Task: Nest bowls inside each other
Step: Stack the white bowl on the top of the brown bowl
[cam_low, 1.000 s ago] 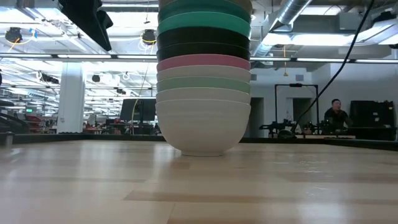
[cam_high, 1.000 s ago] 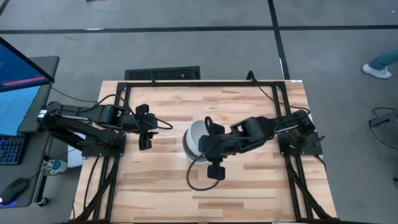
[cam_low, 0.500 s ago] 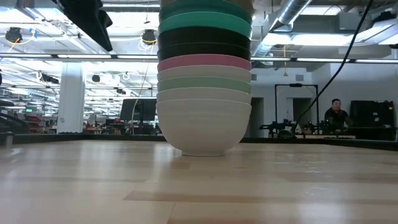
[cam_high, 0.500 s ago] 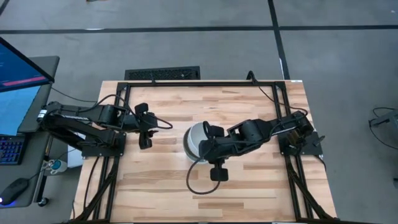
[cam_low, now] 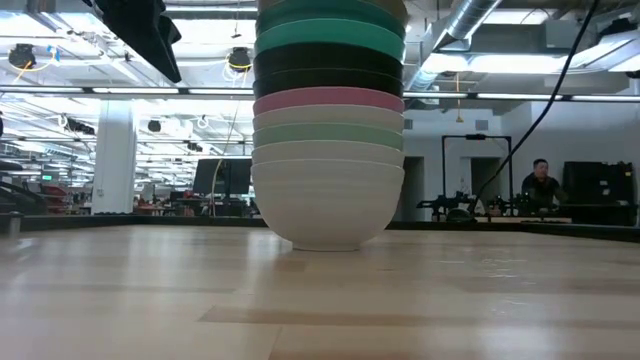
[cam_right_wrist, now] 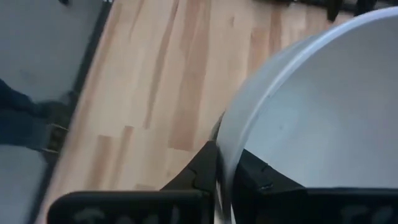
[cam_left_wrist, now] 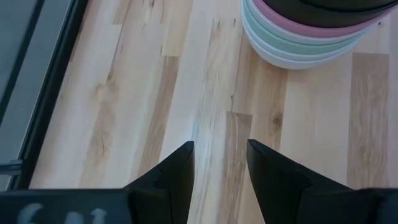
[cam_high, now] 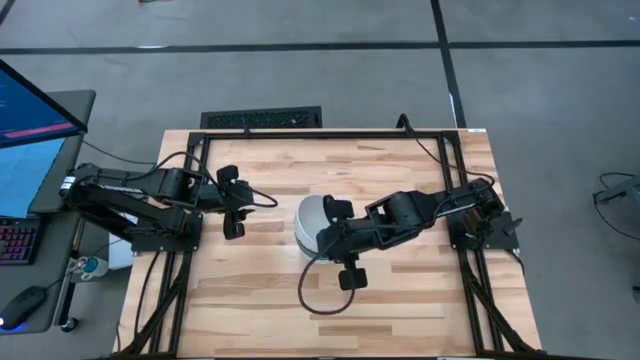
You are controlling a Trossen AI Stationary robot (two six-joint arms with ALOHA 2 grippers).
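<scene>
The right end effector (cam_right_wrist: 219,163) sits over the middle of the desk (cam_high: 400,300), at the top of the stack of bowls (cam_low: 328,130). Its two fingers (cam_right_wrist: 198,168) straddle the rim of the top bowl (cam_right_wrist: 323,112), one outside the wall and one inside, with the pale rim running down between them; they are clenched on that rim, or very nearly so. In the high view the right arm reaches in from the desk's right edge and covers much of the stack, leaving a pale crescent of the top bowl (cam_high: 308,220) showing on its left.

The bowls stand nested in one upright stack near the desk's centre. From the low view the bottom bowl is white and rests on the wood; above it show off-white, sage green, pale, pink, black and teal rims, and the stack runs out of the picture's top.

The left end effector (cam_left_wrist: 219,163) hangs above bare wood near the desk's left edge, well apart from the stack, grasping nothing; its fingers (cam_left_wrist: 177,174) stand apart with the planks visible between them. The lower bowls of the stack (cam_left_wrist: 305,43) show farther off in its wrist view.

Beyond the desk, in the low view, a person (cam_low: 541,182) is seen far back in the room.
</scene>
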